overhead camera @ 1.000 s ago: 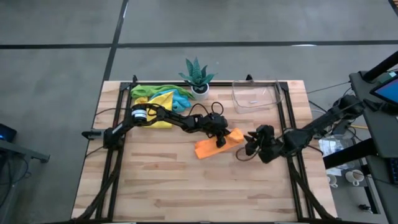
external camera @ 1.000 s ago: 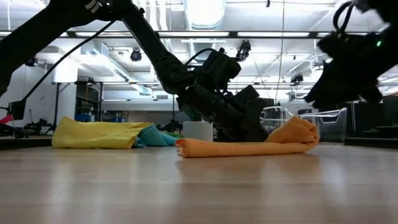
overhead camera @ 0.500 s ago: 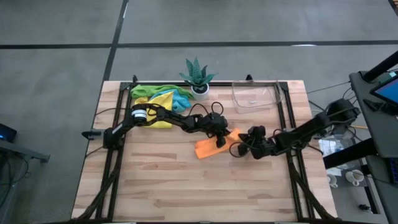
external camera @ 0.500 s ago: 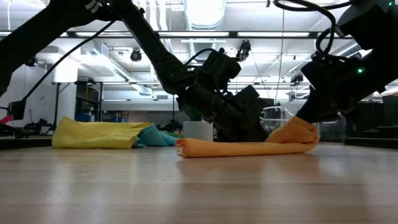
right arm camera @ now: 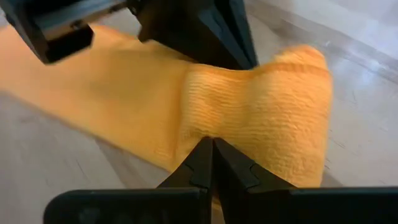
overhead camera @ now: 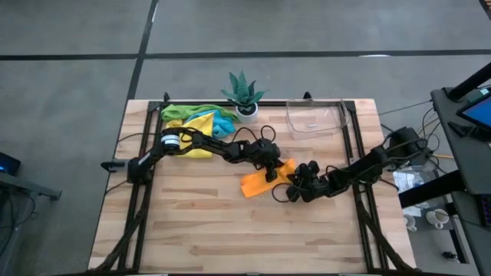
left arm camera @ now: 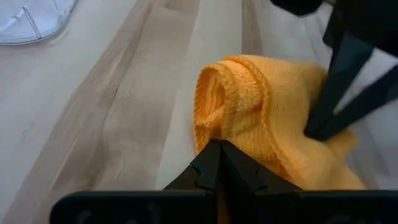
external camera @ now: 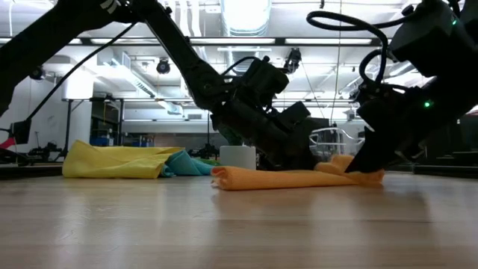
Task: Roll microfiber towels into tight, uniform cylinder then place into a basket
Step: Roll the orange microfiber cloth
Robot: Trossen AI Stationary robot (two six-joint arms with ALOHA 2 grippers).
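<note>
The right gripper (overhead camera: 295, 188), jaws pinching the orange towel (overhead camera: 261, 179), holds its end nearer the bench's right edge; the left gripper (overhead camera: 271, 173), pressed together, pins the long strip's far side mid-bench

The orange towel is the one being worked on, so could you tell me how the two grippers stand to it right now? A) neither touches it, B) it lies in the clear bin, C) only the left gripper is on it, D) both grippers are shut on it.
D: the left gripper and the right gripper each pinch the orange towel, which lies on the table, away from the bin.
</note>
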